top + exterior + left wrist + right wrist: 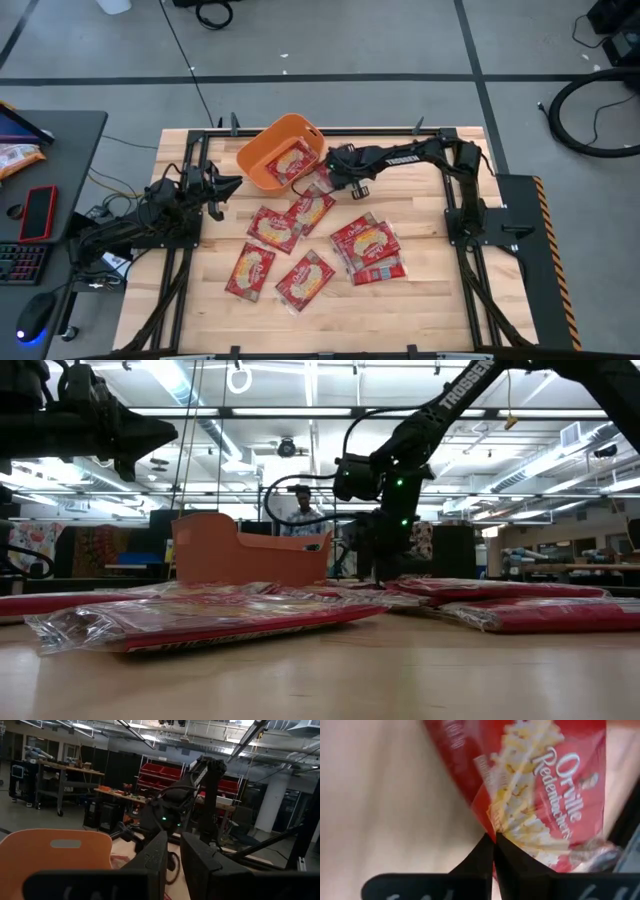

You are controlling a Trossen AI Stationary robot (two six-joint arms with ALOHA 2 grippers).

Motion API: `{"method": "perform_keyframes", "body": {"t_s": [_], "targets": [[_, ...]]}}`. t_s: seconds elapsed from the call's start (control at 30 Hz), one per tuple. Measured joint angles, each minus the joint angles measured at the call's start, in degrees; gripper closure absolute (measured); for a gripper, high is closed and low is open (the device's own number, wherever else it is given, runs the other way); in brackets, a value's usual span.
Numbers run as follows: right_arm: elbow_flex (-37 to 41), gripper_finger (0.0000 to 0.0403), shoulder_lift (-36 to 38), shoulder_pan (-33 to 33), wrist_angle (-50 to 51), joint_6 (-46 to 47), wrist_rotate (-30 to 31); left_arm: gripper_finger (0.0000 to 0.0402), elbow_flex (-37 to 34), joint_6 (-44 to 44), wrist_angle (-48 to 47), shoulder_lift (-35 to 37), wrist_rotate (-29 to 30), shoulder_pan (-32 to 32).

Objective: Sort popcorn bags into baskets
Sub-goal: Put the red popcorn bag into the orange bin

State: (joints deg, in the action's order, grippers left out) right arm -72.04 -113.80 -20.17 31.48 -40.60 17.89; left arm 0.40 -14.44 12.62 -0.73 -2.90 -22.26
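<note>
Several red popcorn bags [300,278] lie flat on the wooden table; one lies inside the orange basket [262,152] at the far middle. My right gripper [335,173] stands just right of the basket, pointing down at table height [385,572], shut on a popcorn bag [545,780]. My left gripper [226,186] waits above the table's left side, left of the basket, its fingers a narrow gap apart [173,862] and empty. My right gripper pinches the popcorn bag's edge [506,831] between its two fingertips, coming from above and pointing down. The rest of the bag reaches away from the fingers, low over the table beside the basket; whether it is lifted clear I cannot tell.
Bags lie in a loose cluster at the table's middle [272,228] and a stack lies to the right [367,248]. A desk with a red phone [38,212] and a keyboard stands left of the table. A person [303,510] stands in the room behind.
</note>
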Motion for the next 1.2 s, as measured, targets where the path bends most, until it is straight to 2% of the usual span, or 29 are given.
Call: {"method": "perform_keyframes", "body": {"t_s": [0.3,0.43,0.6,0.9,1.03,1.2], "targets": [[0.2,0.0397,10.3,6.5,8.5,9.8,-0.3,0.0345,0.0,0.0,0.0,0.0,0.0,0.0],[0.1,0.0398,15.4,10.5,4.3,10.9,1.1,0.0345,0.0,0.1,0.0,0.0,0.1,0.0],[-0.7,0.0398,17.2,14.5,-2.5,10.7,4.1,0.0345,0.0,0.1,0.0,0.0,0.1,0.0],[-15.7,0.0398,6.5,16.8,-2.3,7.3,6.6,0.0345,0.0,0.1,1.1,0.0,0.3,0.0],[-23.7,0.0398,0.5,15.5,-1.7,4.3,8.5,0.0345,0.0,0.1,1.5,0.0,0.3,0.0],[-33.0,0.0399,-6.6,13.0,-1.1,-0.3,8.2,0.0345,0.0,0.1,1.9,0.0,0.3,0.0]]}}
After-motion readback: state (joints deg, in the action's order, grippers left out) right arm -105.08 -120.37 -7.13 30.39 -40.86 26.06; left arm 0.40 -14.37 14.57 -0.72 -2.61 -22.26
